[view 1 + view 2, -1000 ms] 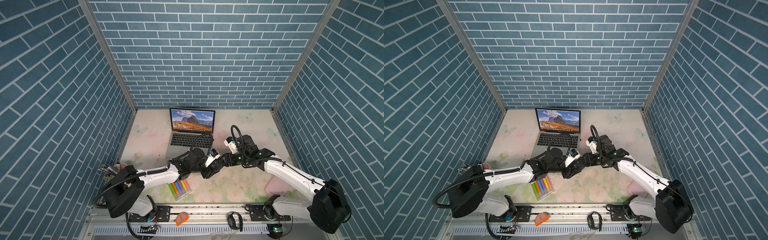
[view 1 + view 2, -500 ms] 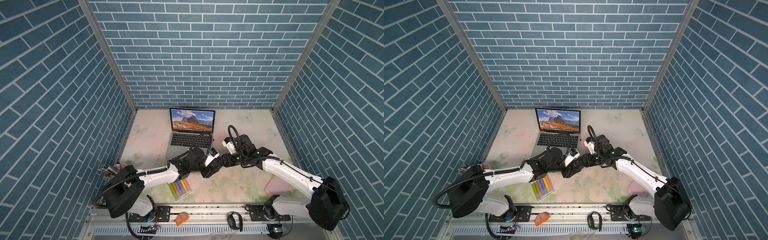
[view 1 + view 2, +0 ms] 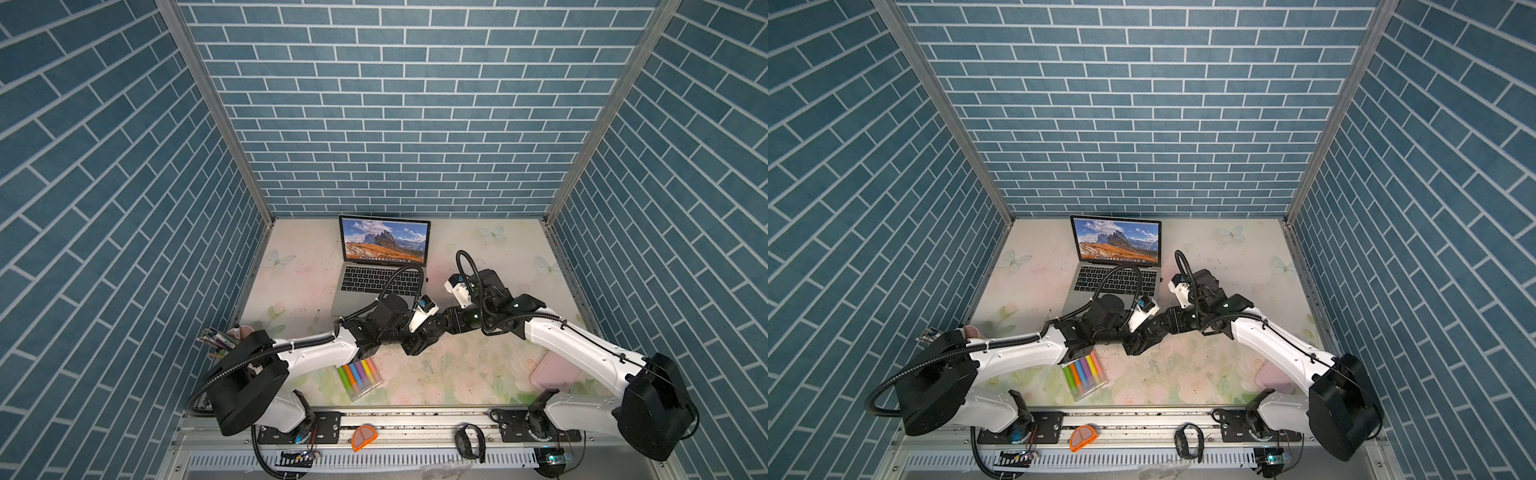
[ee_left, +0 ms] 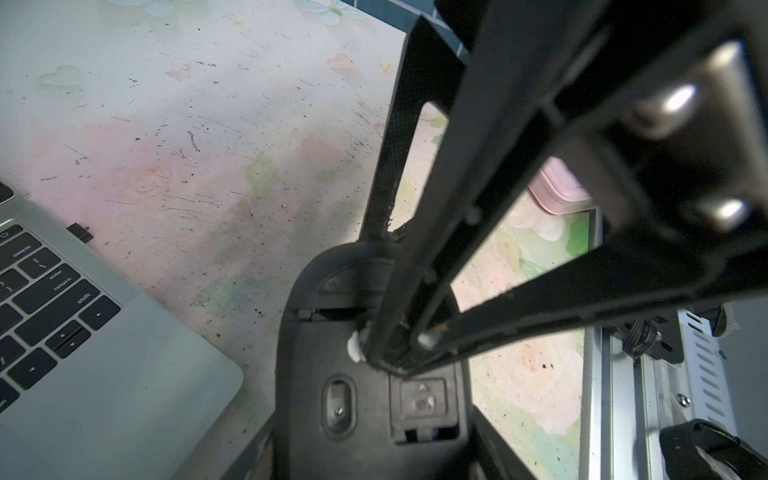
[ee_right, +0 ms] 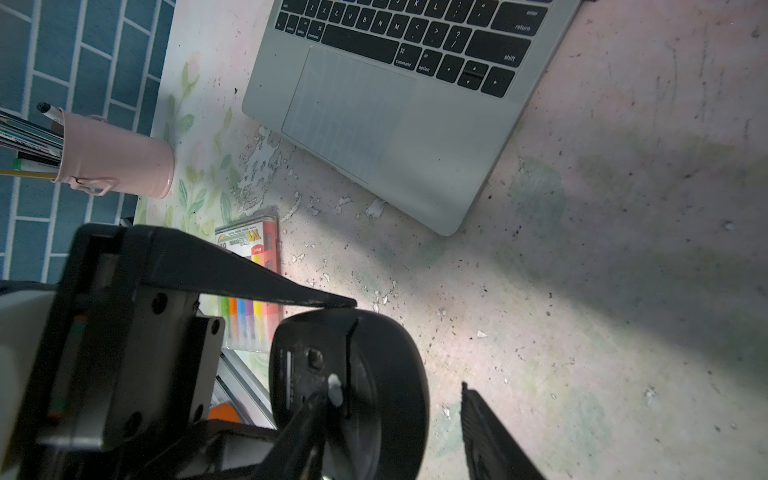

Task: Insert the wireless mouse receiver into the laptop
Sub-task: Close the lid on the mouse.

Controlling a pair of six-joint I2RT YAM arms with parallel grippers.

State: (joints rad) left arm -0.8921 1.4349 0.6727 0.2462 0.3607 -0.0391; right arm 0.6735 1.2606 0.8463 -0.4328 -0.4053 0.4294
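The laptop [image 3: 361,278] [image 5: 415,137] stands open at the back with a mountain picture on its screen. In front of it my left gripper [image 4: 374,449] [image 3: 417,347] is shut on a black mouse [image 4: 365,407] [image 5: 374,374], holding it off the table with its underside exposed. My right gripper [image 5: 395,390] [image 3: 438,328] meets it from the right, open. One of its fingertips [image 4: 386,353] presses into the recess on the mouse's underside. The other fingertip [image 5: 478,415] stands clear beyond the mouse's end. The wireless mouse receiver is the small dark stub at the laptop's right edge.
A small dark stub [image 4: 79,232] sticks out at the laptop's right edge. A pink pen cup [image 5: 120,166] stands front left. A pack of coloured markers [image 3: 359,374] lies near the front, and a pink box [image 3: 557,370] lies under the right arm.
My right arm has edged a little toward the left gripper and the mouse, and its jaws have narrowed slightly. The left arm and the mouse have stayed in place.
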